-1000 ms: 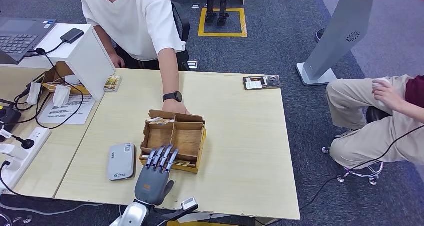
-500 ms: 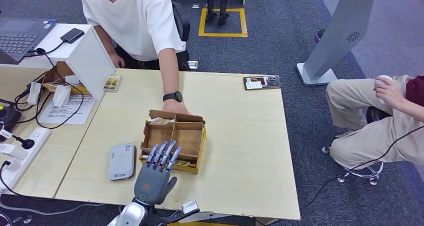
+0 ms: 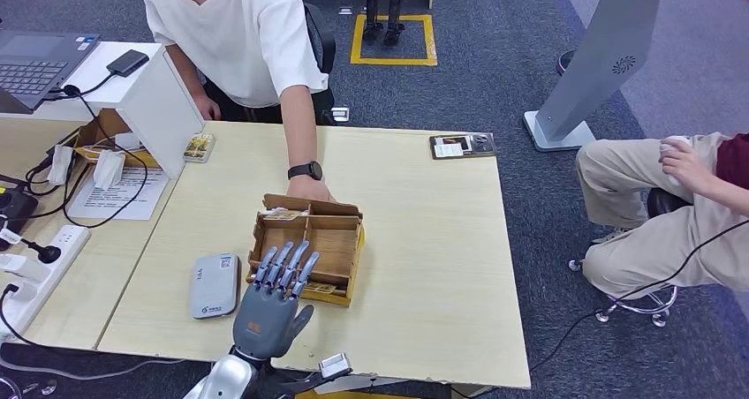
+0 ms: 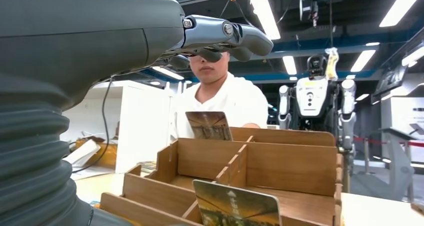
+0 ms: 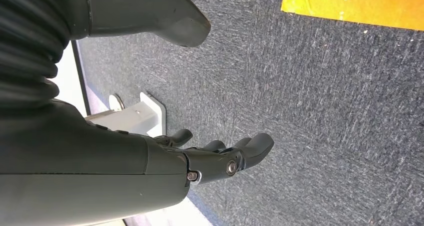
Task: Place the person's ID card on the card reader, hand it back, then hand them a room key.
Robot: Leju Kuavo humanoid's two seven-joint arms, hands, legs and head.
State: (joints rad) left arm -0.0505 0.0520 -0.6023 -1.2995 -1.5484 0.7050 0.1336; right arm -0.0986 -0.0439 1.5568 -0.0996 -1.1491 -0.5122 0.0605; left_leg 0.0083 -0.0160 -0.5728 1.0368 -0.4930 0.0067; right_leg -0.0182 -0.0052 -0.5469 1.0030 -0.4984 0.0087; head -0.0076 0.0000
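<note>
Item: my left robot hand, lower centre of the head view. It holds nothing; fingers extended and slightly apart, tips over the near wall of the wooden tray.

Item: my right robot hand. It hangs over carpet, fingers loosely curled, holding nothing.

Item: near card, standing on edge in the tray's front slot, bottom centre of the left wrist view. I judge it a room key, though I cannot read it.

Item: far card, upright at the tray's back wall, centre of that view. The person's hand rests at that back edge in the head view. Whether this is the ID card I cannot tell.

Item: card reader, grey, flat on the desk, just left of the tray.

Handling note: as I judge it, the step is taking a card from the tray. I should bring thumb and fingers down either side of the card's top edge, pinch the faces, lift straight up, and keep away from the dividers and the person's hand.
</note>
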